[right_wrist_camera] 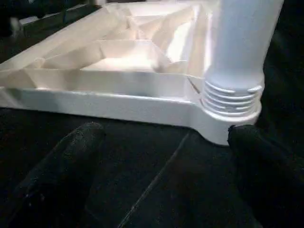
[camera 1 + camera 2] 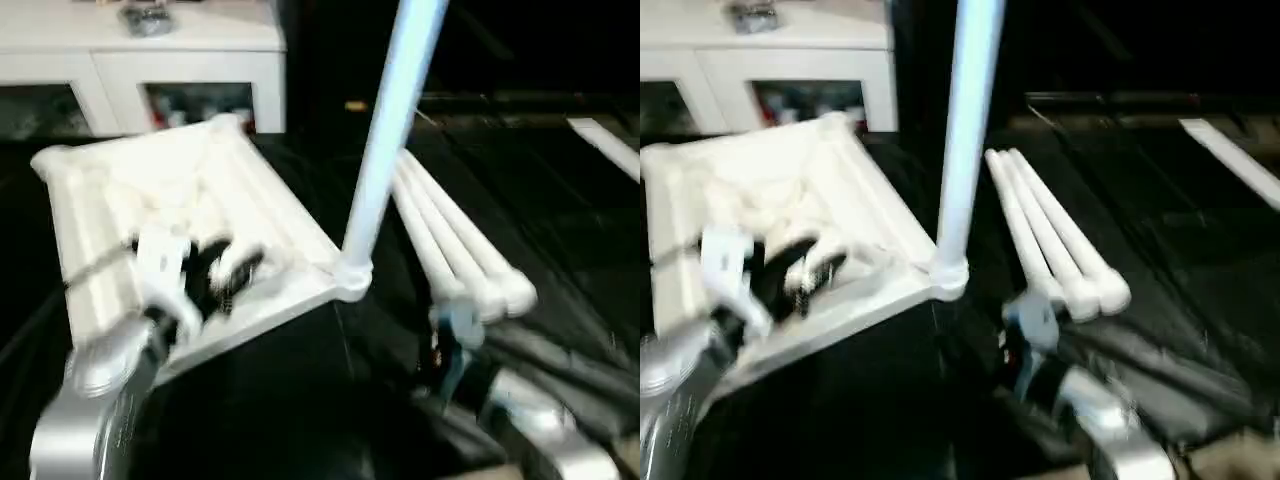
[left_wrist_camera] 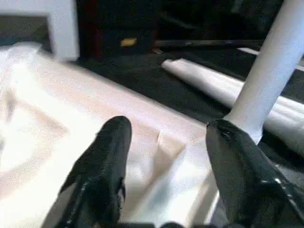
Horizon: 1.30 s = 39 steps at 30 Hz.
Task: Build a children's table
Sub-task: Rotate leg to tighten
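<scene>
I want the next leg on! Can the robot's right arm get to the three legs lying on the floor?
Probably yes: the right gripper is open just short of the three legs, with nothing between.

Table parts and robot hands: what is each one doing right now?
Table top: upside down, ribbed side up.
Standing leg: upright in the near corner socket.
Three spare legs: lying side by side, not fitted.
Left gripper: open, over the table top, holding nothing.
Right gripper: open, holding nothing, near the socket.
</scene>
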Available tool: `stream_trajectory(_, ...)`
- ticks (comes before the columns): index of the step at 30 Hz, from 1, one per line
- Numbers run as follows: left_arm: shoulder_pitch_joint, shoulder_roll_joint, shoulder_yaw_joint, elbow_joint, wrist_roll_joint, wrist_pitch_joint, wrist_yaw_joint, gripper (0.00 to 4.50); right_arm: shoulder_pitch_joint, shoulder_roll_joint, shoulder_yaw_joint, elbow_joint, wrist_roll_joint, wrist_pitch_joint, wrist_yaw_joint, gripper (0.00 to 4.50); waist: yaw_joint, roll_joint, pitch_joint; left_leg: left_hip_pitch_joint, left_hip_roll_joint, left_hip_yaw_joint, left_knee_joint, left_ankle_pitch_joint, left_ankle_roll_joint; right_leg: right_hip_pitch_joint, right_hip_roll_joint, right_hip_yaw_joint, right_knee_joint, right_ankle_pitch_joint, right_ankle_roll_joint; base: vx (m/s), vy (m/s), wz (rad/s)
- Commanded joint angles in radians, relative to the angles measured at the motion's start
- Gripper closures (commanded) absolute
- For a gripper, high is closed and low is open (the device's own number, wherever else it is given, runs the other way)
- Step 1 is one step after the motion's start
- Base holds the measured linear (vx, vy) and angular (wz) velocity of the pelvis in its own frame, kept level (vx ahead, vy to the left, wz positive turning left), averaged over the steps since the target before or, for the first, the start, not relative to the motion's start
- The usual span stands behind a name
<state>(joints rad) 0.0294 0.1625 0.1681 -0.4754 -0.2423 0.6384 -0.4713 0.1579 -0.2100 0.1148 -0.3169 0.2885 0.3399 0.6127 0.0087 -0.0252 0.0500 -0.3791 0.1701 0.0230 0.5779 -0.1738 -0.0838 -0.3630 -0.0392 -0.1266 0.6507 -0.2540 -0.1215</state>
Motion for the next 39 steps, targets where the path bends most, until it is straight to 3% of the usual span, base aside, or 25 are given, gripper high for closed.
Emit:
stream_trajectory(1,0.007,-0.027,-0.008,-0.028,-0.017,0.050,0.037,1.29,0.006,-0.019,-0.040,-0.009,0.010,-0.071,0.005,0.00,-0.004,0.018,-0.035,-0.014,0.058,-0.086,-0.124,-0.381,0.272,0.028,-0.070,0.071,-0.051,-0.142,-0.247,-0.027,-0.212,0.70)
stream_trajectory(2,0.012,-0.017,-0.022,-0.033,-0.011,0.053,0.033,1.14,0.011,-0.024,-0.043,-0.016,0.026,-0.051,0.013,0.00,0.012,-0.027,-0.034,0.018,-0.050,0.054,0.051,-0.270,0.179,-0.004,-0.116,0.088,-0.205,-0.390,-0.258,-0.111,-0.200,0.42)
stream_trajectory(3,0.020,-0.010,-0.035,-0.041,-0.006,0.055,0.036,1.14,0.016,-0.028,-0.046,-0.025,0.031,-0.037,0.011,0.00,0.046,-0.025,-0.017,0.033,-0.059,0.097,0.139,-0.228,0.155,-0.009,-0.156,0.106,-0.232,-0.554,-0.225,-0.111,-0.200,0.42)
stream_trajectory(4,0.030,0.003,-0.053,-0.053,0.004,0.044,0.036,1.10,0.021,-0.040,-0.048,-0.043,0.053,0.008,0.021,0.00,0.086,-0.043,-0.021,-0.036,-0.016,0.087,0.081,-0.106,0.097,0.066,-0.180,0.181,-0.196,-0.727,0.117,-0.042,-0.154,0.06)
stream_trajectory(5,0.036,0.006,-0.059,-0.059,0.005,0.040,0.041,1.03,0.024,-0.046,-0.047,-0.045,0.060,0.010,0.027,0.00,0.108,-0.049,-0.023,-0.026,-0.009,0.088,0.067,-0.122,0.113,0.063,-0.181,0.197,-0.189,-0.717,0.188,0.017,-0.118,0.08)
stream_trajectory(6,0.037,0.006,-0.060,-0.060,0.005,0.039,0.042,0.91,0.025,-0.047,-0.047,-0.045,0.062,0.010,0.028,0.00,0.132,-0.039,-0.034,0.001,0.011,0.078,0.064,-0.145,0.142,0.053,-0.219,0.228,-0.180,-0.653,0.176,0.017,-0.118,0.08)
stream_trajectory(7,0.047,0.011,-0.067,-0.064,0.014,0.028,0.050,0.71,0.029,-0.054,-0.047,-0.045,0.070,0.014,0.035,0.00,0.143,-0.044,-0.034,-0.018,0.002,0.065,0.078,-0.128,0.161,0.077,-0.228,0.237,-0.173,-0.559,0.111,-0.036,-0.095,0.16)
stream_trajectory(8,0.054,0.019,-0.074,-0.064,0.025,0.019,0.050,0.71,0.030,-0.058,-0.049,-0.042,0.072,0.011,0.040,0.00,0.150,-0.043,-0.031,-0.019,0.001,0.061,0.081,-0.107,0.161,0.074,-0.226,0.231,-0.177,-0.525,0.083,-0.033,-0.065,0.06)
stream_trajectory(9,0.058,0.025,-0.079,-0.063,0.036,0.013,0.050,0.67,0.030,-0.060,-0.050,-0.039,0.073,0.011,0.043,0.00,0.158,-0.035,-0.023,-0.011,0.000,0.060,0.069,-0.069,0.153,0.063,-0.202,0.206,-0.179,-0.478,0.037,-0.033,-0.065,0.06)
stream_trajectory(10,0.059,0.031,-0.086,-0.062,0.048,0.014,0.053,0.46,0.029,-0.061,-0.053,-0.033,0.071,0.007,0.043,0.00,0.159,-0.023,-0.023,0.015,0.007,0.075,0.019,-0.027,0.155,0.045,-0.140,0.154,-0.177,-0.432,0.001,0.000,0.000,0.00)
stream_trajectory(11,0.058,0.034,-0.089,-0.061,0.055,0.017,0.055,0.46,0.028,-0.061,-0.054,-0.029,0.069,0.003,0.042,0.00,0.155,-0.013,-0.027,0.035,0.023,0.084,-0.007,-0.024,0.154,0.033,-0.110,0.124,-0.173,-0.398,-0.005,-0.025,0.048,0.18)
stream_trajectory(12,0.056,0.038,-0.092,-0.060,0.058,0.015,0.055,0.35,0.028,-0.061,-0.054,-0.027,0.071,0.002,0.041,0.00,0.137,0.002,-0.029,0.074,0.089,0.070,-0.041,-0.158,0.151,0.006,-0.069,0.094,-0.148,-0.327,0.002,-0.025,0.048,0.18)
stream_trajectory(13,0.048,0.053,-0.103,-0.054,0.066,0.004,0.047,0.23,0.024,-0.061,-0.057,-0.021,0.079,-0.003,0.039,0.00,0.129,0.008,-0.024,0.088,0.120,0.060,-0.059,-0.282,0.134,0.000,-0.069,0.092,-0.141,-0.308,0.002,-0.055,0.077,0.25)
stream_trajectory(14,0.035,0.067,-0.113,-0.043,0.068,-0.010,0.034,0.23,0.019,-0.059,-0.062,-0.015,0.082,-0.004,0.034,0.00,0.122,0.014,-0.028,0.095,0.140,0.066,-0.077,-0.412,0.088,0.004,-0.083,0.097,-0.129,-0.249,-0.006,-0.049,0.078,0.27)
stream_trajectory(16,-0.016,0.097,-0.139,0.001,0.061,-0.036,-0.012,0.03,0.001,-0.056,-0.071,0.010,0.080,-0.019,0.029,0.00,0.108,-0.010,-0.013,0.080,0.081,0.101,-0.075,-0.481,0.026,0.013,-0.115,0.108,-0.161,-0.395,0.013,-0.030,0.074,0.21)
stream_trajectory(17,-0.046,0.107,-0.149,0.026,0.051,-0.040,-0.035,0.03,-0.010,-0.056,-0.075,0.024,0.075,-0.026,0.026,0.00,0.109,-0.009,-0.017,0.081,0.072,0.104,-0.072,-0.460,0.023,0.016,-0.123,0.110,-0.169,-0.456,0.035,-0.018,0.060,-0.01)
stream_trajectory(18,-0.081,0.115,-0.158,0.054,0.023,-0.030,-0.069,0.03,-0.022,-0.061,-0.076,0.037,0.063,-0.034,0.023,0.00,0.106,-0.010,-0.018,0.074,0.071,0.102,-0.073,-0.419,0.021,0.021,-0.129,0.109,-0.177,-0.511,0.068,-0.018,0.060,-0.01)
stream_trajectory(20,-0.122,0.140,-0.185,0.092,0.021,-0.042,-0.116,0.03,-0.036,-0.058,-0.085,0.055,0.051,-0.049,0.009,0.00,0.101,-0.009,-0.023,0.066,0.080,0.096,-0.081,-0.390,0.013,0.025,-0.125,0.107,-0.170,-0.453,0.076,-0.015,0.054,-0.04)
stream_trajectory(22,-0.168,0.163,-0.217,0.144,0.028,-0.039,-0.161,0.03,-0.055,-0.052,-0.100,0.075,0.043,-0.064,-0.012,0.00,0.084,-0.009,-0.027,0.062,0.082,0.094,-0.084,-0.383,0.004,0.032,-0.126,0.109,-0.159,-0.369,0.044,-0.003,0.027,-0.02)
stream_trajectory(25,-0.225,0.195,-0.266,0.231,0.057,-0.056,-0.209,0.03,-0.072,-0.064,-0.108,0.081,0.034,-0.075,-0.017,0.00,0.070,-0.004,-0.042,0.053,0.080,0.100,-0.075,-0.271,0.017,0.037,-0.122,0.114,-0.136,-0.177,-0.005,0.000,0.000,0.00)
stream_trajectory(29,-0.299,0.264,-0.371,0.360,0.101,-0.081,-0.330,0.03,-0.078,-0.079,-0.123,0.075,0.011,-0.050,-0.064,0.00,0.069,-0.004,-0.055,0.039,0.075,0.108,-0.058,-0.135,0.049,0.049,-0.126,0.116,-0.112,-0.002,-0.046,0.000,0.000,0.00)
stream_trajectory(30,-0.318,0.272,-0.389,0.384,0.104,-0.065,-0.348,0.03,-0.077,-0.090,-0.119,0.073,0.004,-0.040,-0.063,0.00,0.072,0.006,-0.055,0.042,0.072,0.111,-0.054,-0.099,0.065,0.044,-0.122,0.116,-0.110,0.036,-0.051,0.000,0.000,0.00)
stream_trajectory(32,-0.368,0.274,-0.429,0.441,0.107,-0.035,-0.378,0.03,-0.074,-0.098,-0.121,0.071,0.011,-0.035,-0.054,0.00,0.073,0.003,-0.055,0.038,0.070,0.115,-0.051,-0.090,0.081,0.050,-0.124,0.115,-0.108,0.039,-0.059,0.000,0.000,0.00)
stream_trajectory(34,-0.396,0.269,-0.450,0.475,0.114,-0.043,-0.396,0.03,-0.073,-0.106,-0.124,0.072,0.012,-0.036,-0.048,0.00,0.075,0.017,-0.053,0.036,0.075,0.114,-0.051,-0.099,0.089,0.050,-0.126,0.113,-0.112,0.000,-0.072,0.000,0.000,0.00)
stream_trajectory(39,-0.512,0.200,-0.480,0.668,0.151,-0.120,-0.394,0.19,-0.060,-0.163,-0.123,0.061,-0.015,0.002,-0.033,0.00,0.075,0.022,-0.049,0.041,0.073,0.118,-0.049,-0.141,0.087,0.047,-0.120,0.110,-0.132,-0.114,-0.049,0.000,0.000,0.00)
